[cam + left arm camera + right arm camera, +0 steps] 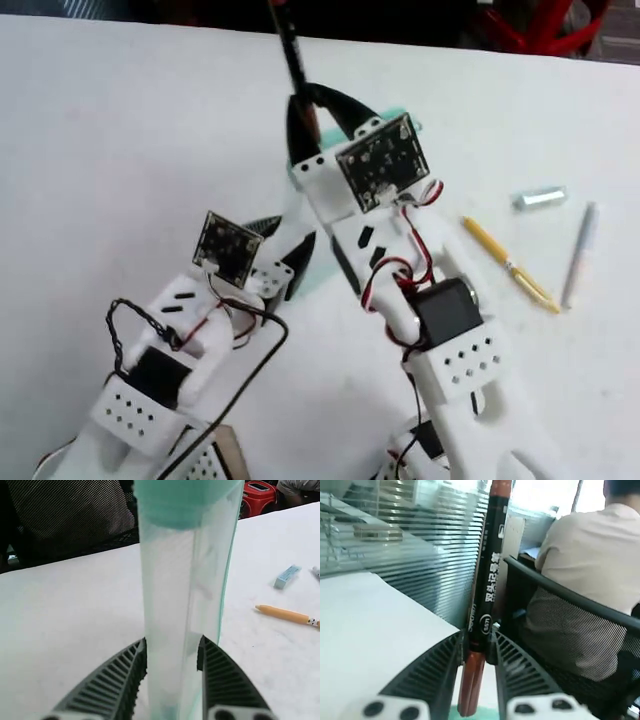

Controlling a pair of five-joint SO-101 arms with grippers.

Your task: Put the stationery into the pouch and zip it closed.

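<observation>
My left hand point(172, 650) is clamped on the translucent teal pouch point(170, 580), which runs out ahead from between its fingers. My right hand point(476, 641) is closed tight around the dark marker point(487, 580), holding it upright just above the pouch near the middle of the desk point(120, 150). A yellow pen point(508, 265), a grey pen point(580, 250) and a small eraser point(540, 197) lie on the desk to my right, well apart from both hands.

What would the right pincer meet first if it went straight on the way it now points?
Nothing near: the right pincer, shut on the marker, points past the edge of the table; the chair beyond looks first, depth unclear.
</observation>
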